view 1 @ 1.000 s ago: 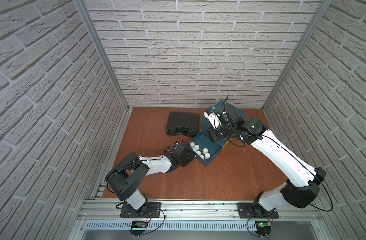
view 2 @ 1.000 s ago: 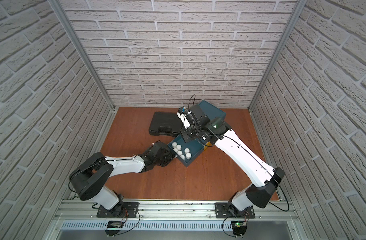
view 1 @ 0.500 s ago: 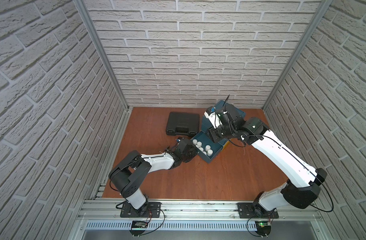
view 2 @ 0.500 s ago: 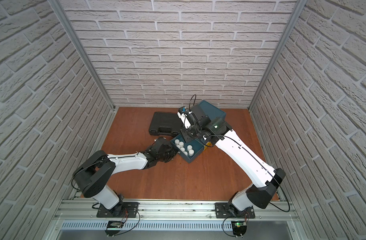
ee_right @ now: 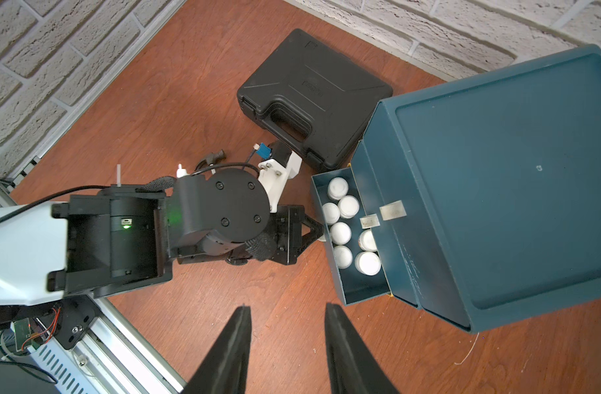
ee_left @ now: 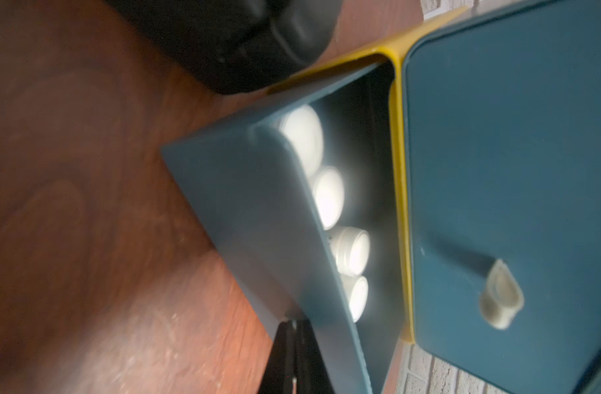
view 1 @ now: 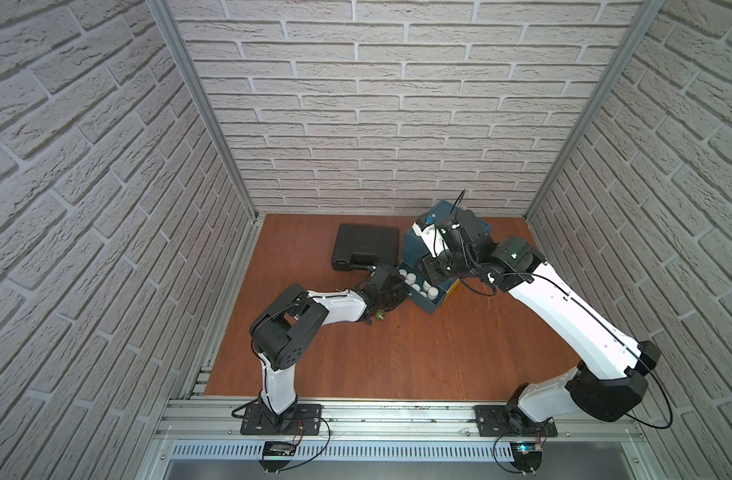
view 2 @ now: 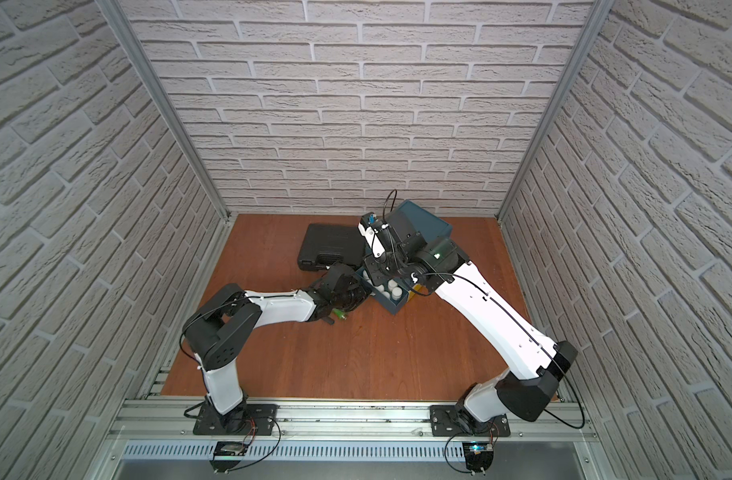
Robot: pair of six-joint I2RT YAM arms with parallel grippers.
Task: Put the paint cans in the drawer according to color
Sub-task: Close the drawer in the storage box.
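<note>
Drawer unit (ee_right: 496, 187): dark teal cabinet at the far centre-right of the tabletop (view 1: 397, 353), set at an angle so its fronts face near-left. Yellow trim (ee_left: 398, 170) shows round the lowest opening.
Drawer (ee_right: 365, 295): the lowest one, drawn part-way out toward near-left, so its contents are open from above.
Paint cans (ee_right: 340, 232): seven white ones counted in the right wrist view. They stand upright in two rows inside the drawer, packed close, and one sits partly under the unit's overhang. No blue or magenta can shows in any view.
Left end effector (ee_right: 315, 227): fingers pressed together with nothing between them, tip set against the outer face of the drawer front. Probable reason: closed fingers make a blunt pusher for sliding the drawer.
Right end effector (ee_right: 286, 307): fingers spread and empty, held above the tabletop beside the drawer, touching nothing. Probable reason: kept out of the slide path, with its camera on the drawer.
Tool case (ee_right: 312, 92): black, shut, lying flat just left of the unit. It plays no part in the sorting.
Green toy (view 1: 380, 316): a small part shows beside the left forearm; the rest is hidden.
Step in hand: judged to be shutting the white-filled drawer.
Risk: an off-centre push may skew the drawer or shift the unit.
</note>
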